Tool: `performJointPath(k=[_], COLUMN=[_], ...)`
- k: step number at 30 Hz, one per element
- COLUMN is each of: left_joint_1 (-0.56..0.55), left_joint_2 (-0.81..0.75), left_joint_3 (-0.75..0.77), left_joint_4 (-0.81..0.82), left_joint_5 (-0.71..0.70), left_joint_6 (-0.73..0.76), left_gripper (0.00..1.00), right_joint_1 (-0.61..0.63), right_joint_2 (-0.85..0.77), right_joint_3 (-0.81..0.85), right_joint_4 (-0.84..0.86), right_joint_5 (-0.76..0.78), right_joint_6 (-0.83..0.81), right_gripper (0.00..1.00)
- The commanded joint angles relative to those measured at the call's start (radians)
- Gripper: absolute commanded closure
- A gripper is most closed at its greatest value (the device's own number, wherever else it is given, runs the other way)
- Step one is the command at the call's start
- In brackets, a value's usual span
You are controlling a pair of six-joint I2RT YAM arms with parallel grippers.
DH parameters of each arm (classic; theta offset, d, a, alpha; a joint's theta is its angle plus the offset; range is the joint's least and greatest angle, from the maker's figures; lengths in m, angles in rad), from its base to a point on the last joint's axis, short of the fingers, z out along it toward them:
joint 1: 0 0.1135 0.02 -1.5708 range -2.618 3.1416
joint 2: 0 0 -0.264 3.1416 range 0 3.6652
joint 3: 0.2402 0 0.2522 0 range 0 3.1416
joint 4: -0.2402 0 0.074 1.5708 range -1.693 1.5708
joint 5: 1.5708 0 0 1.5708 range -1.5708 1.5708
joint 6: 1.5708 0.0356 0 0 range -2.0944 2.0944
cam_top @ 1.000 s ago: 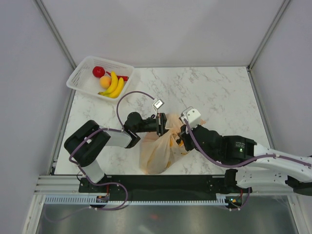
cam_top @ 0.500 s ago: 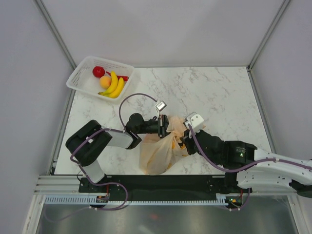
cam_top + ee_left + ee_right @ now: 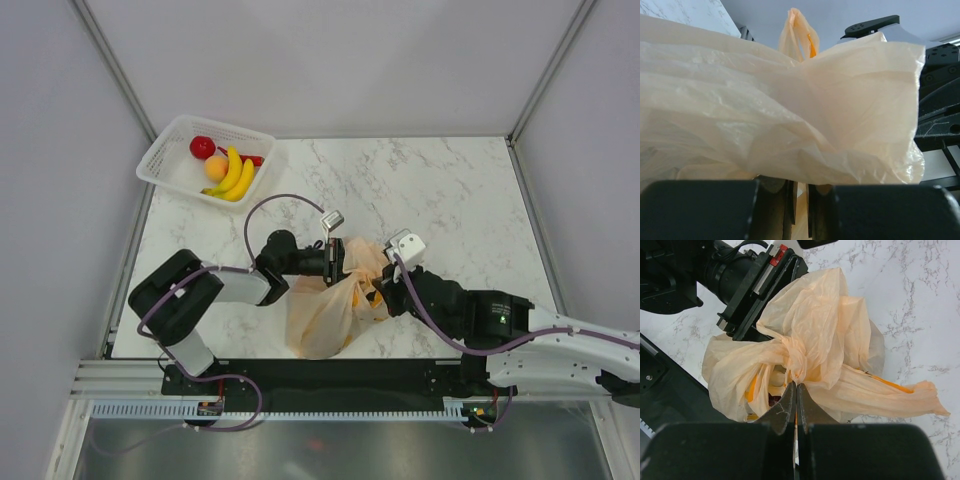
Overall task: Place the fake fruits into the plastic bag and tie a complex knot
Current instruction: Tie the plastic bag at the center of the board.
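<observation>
Room: grey walls around a white marble surface (image 3: 440, 190).
Left claw: the left claw (image 3: 800, 189) is narrow and pinches a fold of the plastic bag (image 3: 318, 318), which sits at 6 o'clock.
Right claw: the right claw (image 3: 796, 389) is clamped tight at the foot of the knot (image 3: 790, 357).
Basket: at 10 o'clock, the basket (image 3: 165, 155) holds bananas (image 3: 233, 175), an apple (image 3: 202, 147), a peach (image 3: 216, 167) and a chili (image 3: 255, 160).
Risk: pulling the claws apart could tear the thin film or slip a strip loose. Tightening now would seal the bag with that fruit outside.

White marble-veined table (image 3: 450, 190) — plain grey walls (image 3: 330, 60) on three sides.
</observation>
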Motion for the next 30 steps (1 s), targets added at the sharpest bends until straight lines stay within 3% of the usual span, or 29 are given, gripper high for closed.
performJointPath(k=[1, 14, 30], left_joint_1=[0.012, 0.006, 0.000], left_joint_2=[-0.031, 0.139, 0.133], left_joint_3=[0.027, 0.061, 0.073], left_joint_4=[0.008, 0.357, 0.361], left_joint_5=[0.059, 0.148, 0.156], left_joint_6=[-0.032, -0.321, -0.365], left_gripper=[0.84, 0.85, 0.84], right_joint_1=[0.008, 0.008, 0.008], right_joint_2=[-0.020, -0.026, -0.010], right_joint_3=[-0.007, -0.033, -0.007], right_joint_4=[0.022, 0.037, -0.032], right_joint_5=[0.016, 0.010, -0.019], right_joint_6=[-0.003, 0.011, 0.031], right_gripper=[1.00, 1.00, 1.00])
